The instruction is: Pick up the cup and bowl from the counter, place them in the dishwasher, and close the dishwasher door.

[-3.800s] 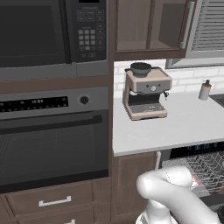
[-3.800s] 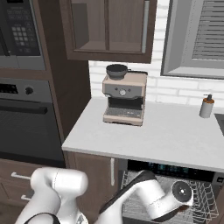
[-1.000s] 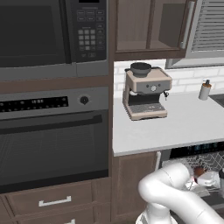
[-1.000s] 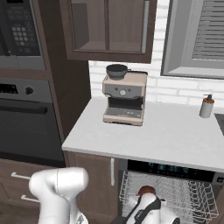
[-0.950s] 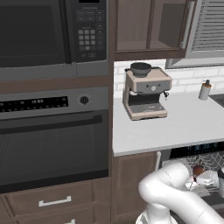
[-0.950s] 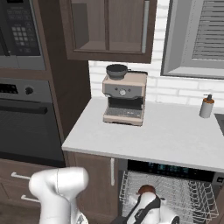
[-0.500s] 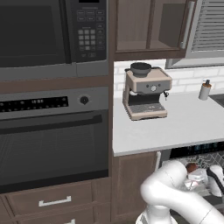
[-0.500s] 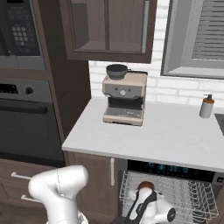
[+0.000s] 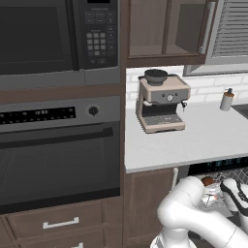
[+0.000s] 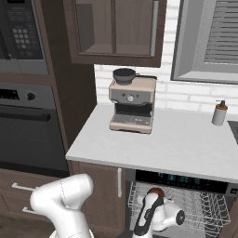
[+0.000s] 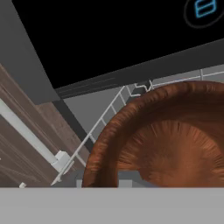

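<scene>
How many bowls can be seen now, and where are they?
1. The reddish-brown bowl is in the gripper, at the pulled-out dishwasher rack; other dishes may be hidden behind the arm.

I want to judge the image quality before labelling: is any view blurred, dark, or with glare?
Left base view: even light, sharp, no glare on the counter. Right base view: the same, with the dishwasher interior dim. Hand view: the bowl is very close and looks soft, and the upper part is almost black.

One bowl (image 11: pixel 162 144) — one coffee machine (image 10: pixel 132 105)
</scene>
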Available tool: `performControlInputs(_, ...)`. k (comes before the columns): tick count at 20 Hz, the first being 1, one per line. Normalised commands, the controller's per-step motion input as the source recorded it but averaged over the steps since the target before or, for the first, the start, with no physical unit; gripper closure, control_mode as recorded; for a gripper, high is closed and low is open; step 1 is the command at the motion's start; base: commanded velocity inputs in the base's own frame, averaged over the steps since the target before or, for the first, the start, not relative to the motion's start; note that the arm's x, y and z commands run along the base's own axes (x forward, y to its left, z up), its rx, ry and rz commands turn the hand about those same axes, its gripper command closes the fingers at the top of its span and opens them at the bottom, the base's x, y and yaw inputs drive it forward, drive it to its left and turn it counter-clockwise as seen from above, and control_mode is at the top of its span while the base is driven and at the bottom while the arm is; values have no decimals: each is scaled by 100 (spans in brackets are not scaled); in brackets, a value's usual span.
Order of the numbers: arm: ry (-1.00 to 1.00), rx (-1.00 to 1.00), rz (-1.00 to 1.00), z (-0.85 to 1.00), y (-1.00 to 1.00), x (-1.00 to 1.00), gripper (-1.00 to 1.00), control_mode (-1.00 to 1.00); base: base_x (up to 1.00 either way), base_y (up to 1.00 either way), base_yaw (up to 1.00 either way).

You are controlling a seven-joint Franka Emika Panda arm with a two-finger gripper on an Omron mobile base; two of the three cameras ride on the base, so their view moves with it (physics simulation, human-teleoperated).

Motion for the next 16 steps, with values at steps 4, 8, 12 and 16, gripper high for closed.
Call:
performControlInputs(4, 13, 0, 0, -31, -12, 8, -100, -100, 0, 0, 0)
performControlInputs(8, 1, 0, 0, -21, -14, 0, -100, -100, 0, 0, 0)
performControlInputs(12, 0, 7, 0, -6, -38, -3, -100, -100, 0, 0, 0)
performControlInputs(16, 9, 10, -2, 31, -57, -66, -100, -100, 0, 0, 0)
